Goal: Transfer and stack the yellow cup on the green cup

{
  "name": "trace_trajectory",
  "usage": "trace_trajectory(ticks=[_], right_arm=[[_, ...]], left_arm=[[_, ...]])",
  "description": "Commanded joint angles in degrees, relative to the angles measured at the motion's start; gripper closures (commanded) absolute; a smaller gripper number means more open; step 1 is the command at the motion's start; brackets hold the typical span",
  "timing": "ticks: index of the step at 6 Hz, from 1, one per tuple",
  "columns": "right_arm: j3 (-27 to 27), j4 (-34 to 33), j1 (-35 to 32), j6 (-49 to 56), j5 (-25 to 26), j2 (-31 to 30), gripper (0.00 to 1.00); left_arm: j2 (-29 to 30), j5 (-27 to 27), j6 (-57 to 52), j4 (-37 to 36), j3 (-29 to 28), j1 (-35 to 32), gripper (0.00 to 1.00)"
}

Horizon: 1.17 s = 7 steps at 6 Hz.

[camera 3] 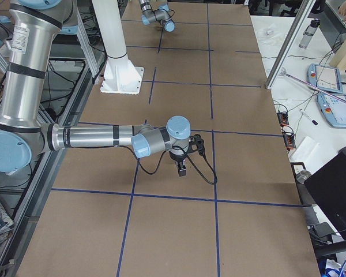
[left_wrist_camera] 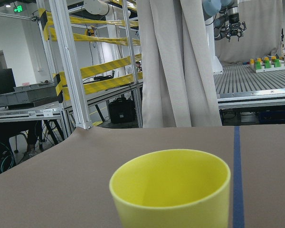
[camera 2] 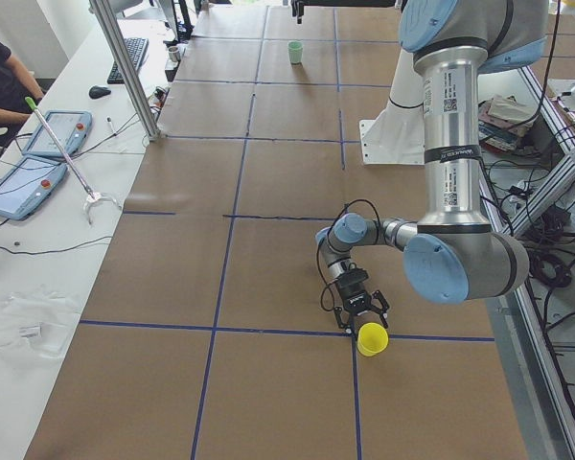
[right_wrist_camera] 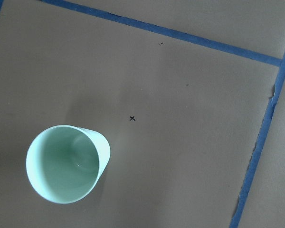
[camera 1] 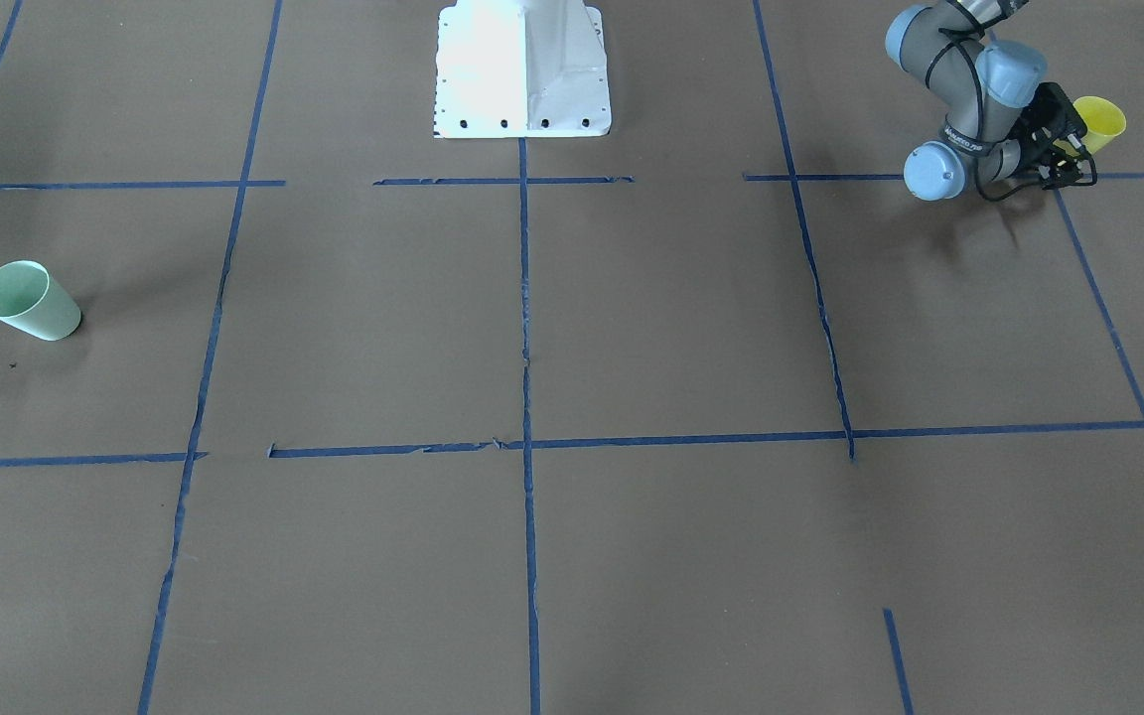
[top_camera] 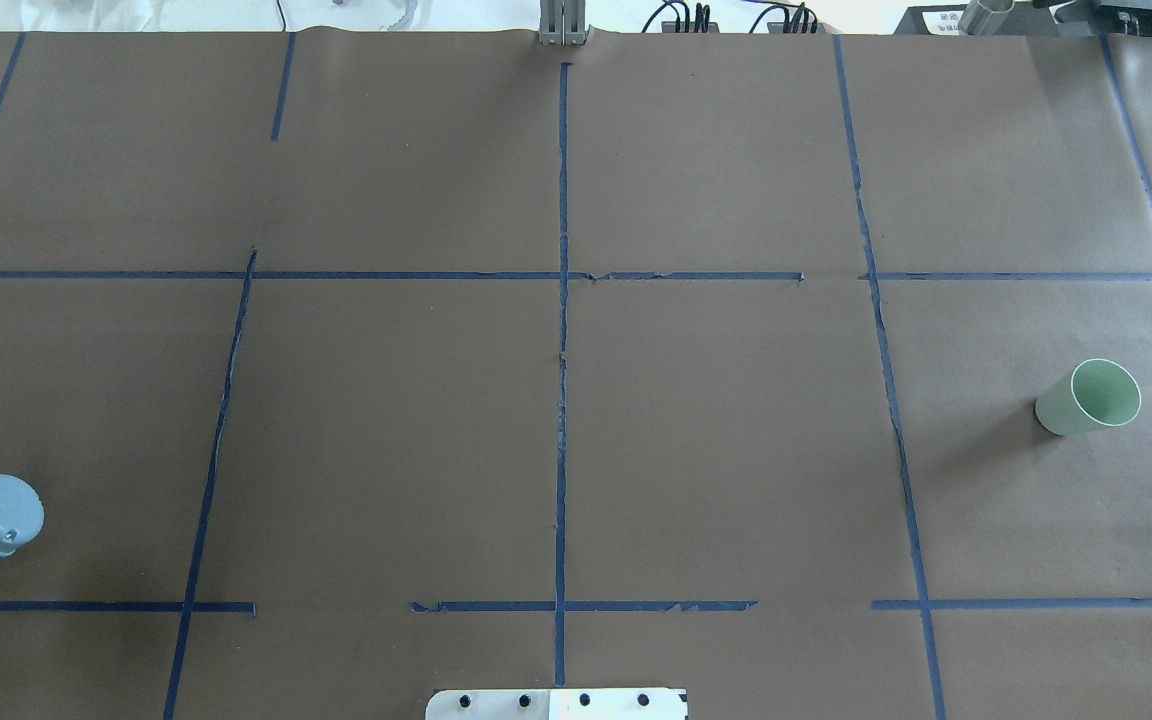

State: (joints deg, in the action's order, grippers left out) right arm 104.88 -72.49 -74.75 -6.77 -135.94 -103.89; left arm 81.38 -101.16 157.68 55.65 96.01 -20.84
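Left fingers (camera 2: 347, 316) stand spread, just beside the upright yellow cup (camera 2: 372, 338).

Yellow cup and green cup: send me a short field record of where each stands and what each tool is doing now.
cup to move: small bright yellow plastic tumbler, upright on the brown paper-covered table, at the robot's left end
target cup: small pale mint-green plastic tumbler, upright, empty, at the robot's right end
left tool: low beside the yellow tumbler, looks open, apparently not gripping
right tool: above the table; open
stack: not yet done
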Motion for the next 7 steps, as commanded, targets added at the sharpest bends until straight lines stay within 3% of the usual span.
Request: trace_trajectory(ticks=[1, 4, 5, 6, 7], right_arm=[[0.06, 0.15, 0.04, 0.00, -0.03, 0.00, 0.00], [0.06, 0.24, -0.05, -0.09, -0.21, 0.00, 0.00], [0.06, 0.24, -0.05, -0.09, -0.21, 0.00, 0.00], [0.23, 0.41, -0.05, -0.09, -0.21, 0.00, 0.00], [0.41, 1.89, -0.05, -0.18, -0.38, -0.08, 0.00]], left_arm=[[-0.43, 0.08, 0.08, 1.82, -2.57, 0.71, 0.00], [-1.57, 0.08, 0.08, 1.83, -2.85, 0.62, 0.01], [-1.57, 0.08, 0.52, 1.83, -3.02, 0.62, 0.08], [-1.66, 0.34, 1.91, 1.92, -3.37, 0.62, 0.27], [-1.66, 0.87, 2.19, 1.83, -3.38, 0.62, 0.54]])
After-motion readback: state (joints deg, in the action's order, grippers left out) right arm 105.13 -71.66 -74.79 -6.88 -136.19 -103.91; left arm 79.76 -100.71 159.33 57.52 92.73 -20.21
